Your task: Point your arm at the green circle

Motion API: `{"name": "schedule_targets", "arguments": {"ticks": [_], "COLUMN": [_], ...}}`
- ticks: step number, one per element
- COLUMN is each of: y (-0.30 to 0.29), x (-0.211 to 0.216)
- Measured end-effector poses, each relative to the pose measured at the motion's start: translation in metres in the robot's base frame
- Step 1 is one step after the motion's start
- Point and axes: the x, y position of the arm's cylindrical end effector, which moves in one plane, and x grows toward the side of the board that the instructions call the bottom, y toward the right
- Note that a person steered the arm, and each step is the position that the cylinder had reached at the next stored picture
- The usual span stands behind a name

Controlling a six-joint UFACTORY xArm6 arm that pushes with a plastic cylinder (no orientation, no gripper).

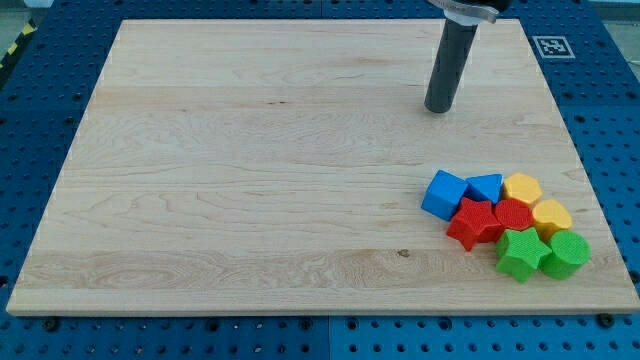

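Bench (pixel 250 170): pale wooden board on a blue perforated surface (pixel 610 130). A black-and-white marker tag (pixel 552 46) sits on that surface just past the board's top right corner.

My tip (pixel 437 109) rests on the board in the view's upper right, well apart from all blocks. The rod rises from it towards the view's top and leaves the frame. No jaws on this arm, only the rod, so nothing is spread or pinched.

All blocks sit in one tight cluster at the view's lower right. Green circle (pixel 566 253): at the cluster's bottom right end, near the board's right edge, touching the green star (pixel 521 254) on its left. Yellow block (pixel 551 215) lies just above the circle, a second yellow block (pixel 521 188) above and left of that.

Between tip and green circle: blue cube (pixel 444 193) at the cluster's left, a smaller blue block (pixel 485 187) beside it, red star (pixel 474 222) and red round block (pixel 513 215) below these. The two yellow blocks and the red round block lie closest to the straight line from tip to circle.
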Motion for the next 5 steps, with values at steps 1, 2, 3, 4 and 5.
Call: {"name": "schedule_targets", "arguments": {"ticks": [1,2,3,4,5], "y": [0.000,-0.029,-0.051,-0.055,-0.020], "x": [0.000,0.000,0.000,0.002,0.024]}}
